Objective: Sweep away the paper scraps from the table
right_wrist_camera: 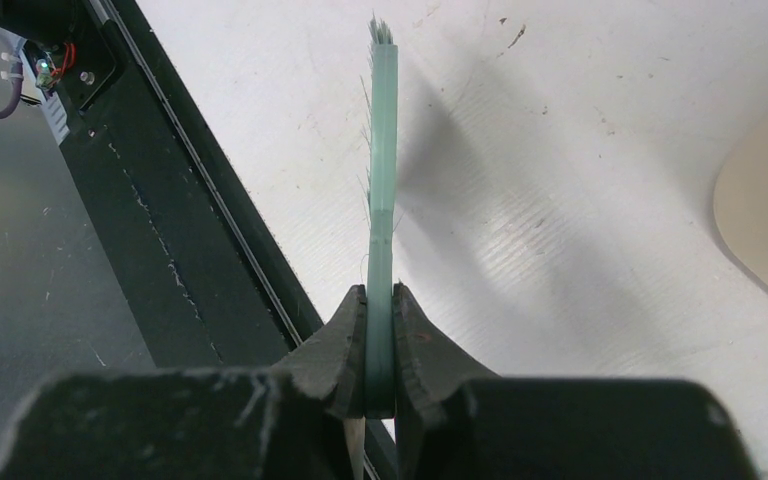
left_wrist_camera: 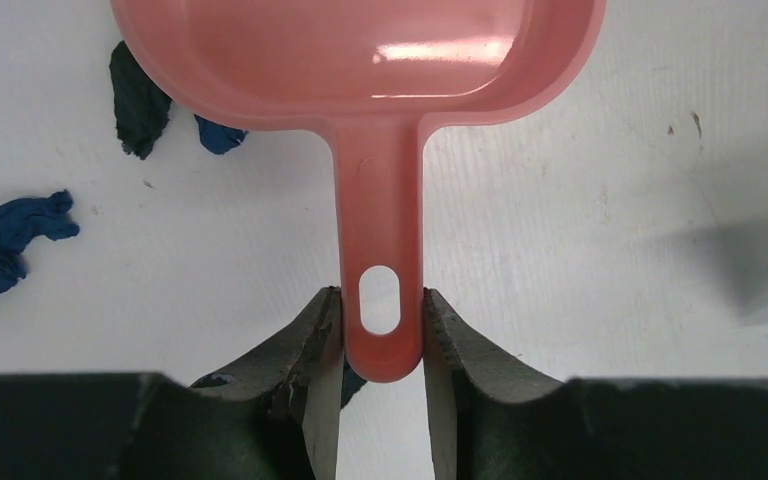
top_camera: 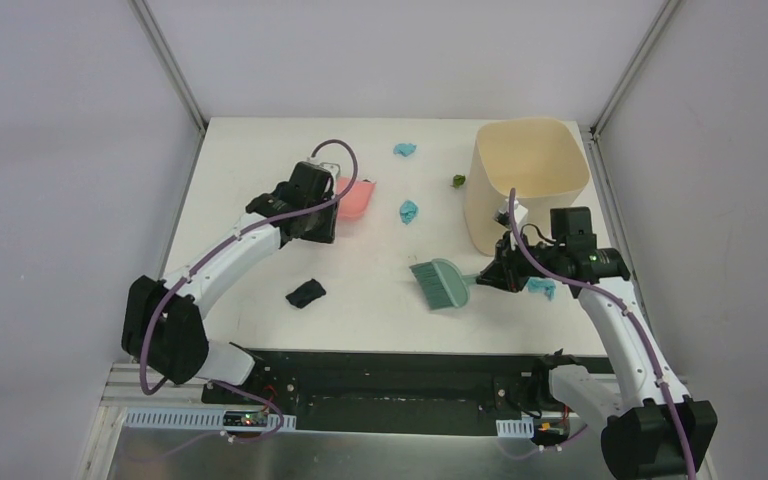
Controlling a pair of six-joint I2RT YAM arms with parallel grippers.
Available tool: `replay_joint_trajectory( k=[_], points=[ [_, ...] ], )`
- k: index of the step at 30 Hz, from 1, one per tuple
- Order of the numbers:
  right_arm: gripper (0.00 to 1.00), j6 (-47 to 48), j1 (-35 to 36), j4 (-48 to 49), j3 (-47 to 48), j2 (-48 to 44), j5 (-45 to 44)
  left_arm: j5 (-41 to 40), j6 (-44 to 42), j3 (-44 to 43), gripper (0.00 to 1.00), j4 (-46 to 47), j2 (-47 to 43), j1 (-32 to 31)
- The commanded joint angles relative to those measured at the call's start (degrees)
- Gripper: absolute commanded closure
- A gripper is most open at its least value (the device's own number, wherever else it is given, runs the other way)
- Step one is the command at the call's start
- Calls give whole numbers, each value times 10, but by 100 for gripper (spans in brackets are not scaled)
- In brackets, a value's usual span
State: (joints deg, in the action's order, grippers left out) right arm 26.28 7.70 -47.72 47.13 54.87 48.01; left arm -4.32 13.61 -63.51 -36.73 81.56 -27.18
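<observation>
My left gripper (top_camera: 332, 208) is shut on the handle of the pink dustpan (top_camera: 360, 196); in the left wrist view the gripper (left_wrist_camera: 381, 325) pinches the handle's end, and the pan (left_wrist_camera: 360, 60) is held up ahead, above the white table (top_camera: 250, 150). My right gripper (top_camera: 488, 276) is shut on the teal hand brush (top_camera: 443, 283), seen edge-on in the right wrist view (right_wrist_camera: 382, 180). Paper scraps lie scattered: teal wads (top_camera: 404, 149) (top_camera: 409, 211) (top_camera: 541, 288), an olive one (top_camera: 458, 181), a black one (top_camera: 305, 293). Dark wads (left_wrist_camera: 140, 100) (left_wrist_camera: 10, 245) lie left of the pan.
A beige bin (top_camera: 528, 180) stands at the back right, just behind my right gripper, and shows at the right edge of the right wrist view (right_wrist_camera: 765, 220). The table's black front rail (right_wrist_camera: 160, 230) is close to the brush. Grey frame posts stand at the far corners.
</observation>
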Motion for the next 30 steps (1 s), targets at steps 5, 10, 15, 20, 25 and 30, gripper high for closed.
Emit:
replay_joint_trajectory(
  k=[5,10,15,20,25,30],
  points=[
    [100,79,3,-96,149,33,-5,90,-81,50,100,27,-88,-54],
    [100,146,4,-207,240,44,-89,129,-128,66,100,43,-105,-116],
    [100,176,4,-273,236,30,-250,172,-141,89,100,55,-91,-175],
    [100,190,-40,-306,221,13,-354,208,-155,72,100,35,-40,-222],
    [100,208,-86,-289,229,3,-426,229,-160,51,100,11,20,-266],
    [100,235,-114,-286,256,12,-492,226,-168,42,100,-2,48,-305]
  ],
)
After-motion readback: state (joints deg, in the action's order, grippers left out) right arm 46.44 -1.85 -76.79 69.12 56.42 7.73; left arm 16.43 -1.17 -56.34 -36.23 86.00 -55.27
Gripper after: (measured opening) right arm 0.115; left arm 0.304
